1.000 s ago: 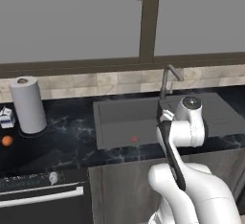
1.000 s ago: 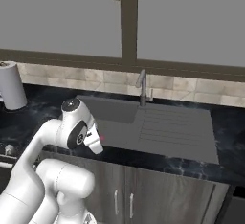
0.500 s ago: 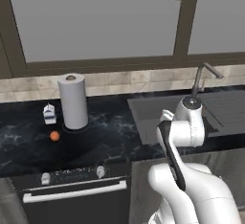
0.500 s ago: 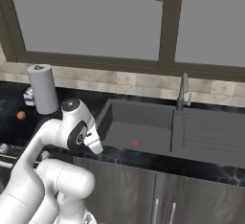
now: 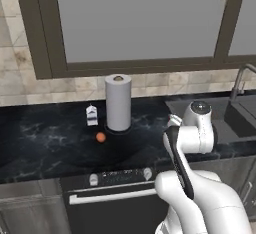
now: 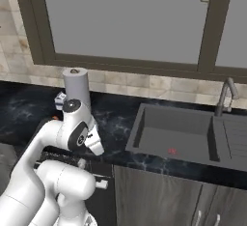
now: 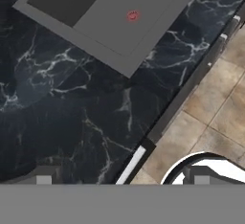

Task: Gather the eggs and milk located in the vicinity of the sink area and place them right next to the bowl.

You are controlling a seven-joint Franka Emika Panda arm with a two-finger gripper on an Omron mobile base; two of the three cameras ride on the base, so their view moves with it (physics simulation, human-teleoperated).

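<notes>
Simulated kitchen, dark marble desk [image 5: 45, 143] under a big window. The milk [image 5: 91, 115], a small white gable-top carton w/ a dark bluish label, is standing upright near the back wall, just left of a taller white paper-towel roll [image 5: 118, 102]. One of the eggs [image 5: 101, 137], small and orange-brown, is lying on the desk just in front of the carton and roll, apart from both. The sink [image 6: 176, 135], a grey basin w/ a thin curved faucet [image 6: 225, 95], is sitting well off to the right. No bowl visible.

The white arm is folded up close over the desk edge; the claw [image 7: 122, 182] is pointing down at bare marble beside the basin's corner, w/ nothing btwn the tips. Can't tell how wide the tips are standing.

Handling, as a guess: the egg is looking fragile, smooth, apt to roll, so a light pinch across its narrow middle. The carton is looking light and stiff-walled; take it across the flat sides below the gable.

Label text is too small to read; no brand legible.
</notes>
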